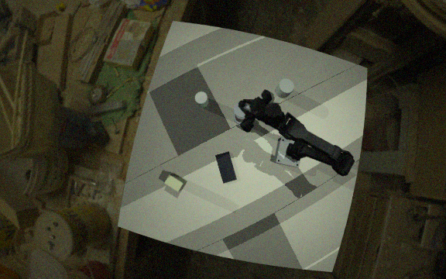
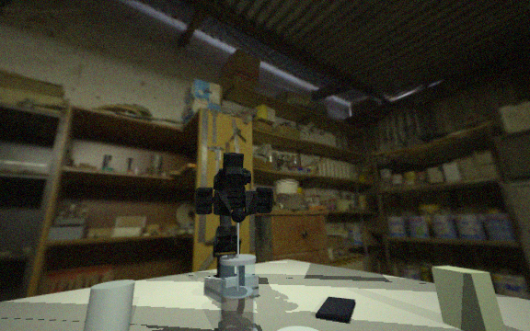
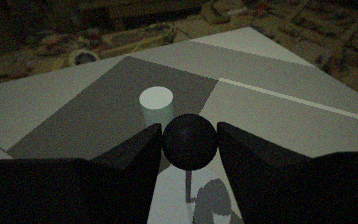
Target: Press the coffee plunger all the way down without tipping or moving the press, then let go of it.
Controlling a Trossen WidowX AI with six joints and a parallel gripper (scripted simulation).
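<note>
Black knob: I see the plunger's knob (image 3: 189,141) pinched between the two dark fingers, one pad touching each side.
Fingers: partly closed, stopped on the knob; gripper (image 2: 237,212) points forward and somewhat down above the press.
Rod: a thin pale rod (image 2: 237,236) runs straight down from the knob to the lid; much of it shows above the lid, so the plunger is not pressed down.
Press: the press (image 2: 236,276) stands upright on the table (image 1: 316,229), near its middle, just in front of the arm's base (image 1: 285,155). From above, the gripper (image 1: 248,112) covers most of it.
Arm: the arm (image 1: 312,143) reaches from the base toward the table's far side.
White cylinders: one (image 1: 201,98) on the dark grey patch, beside the press, also seen beyond the knob from the wrist (image 3: 156,102); another (image 1: 285,87) on the other side of the gripper.
Dark slab: a flat black block (image 1: 226,167) lies apart from the press.
Pale block: a cream block (image 1: 173,182) stands near the table's edge, well apart.
</note>
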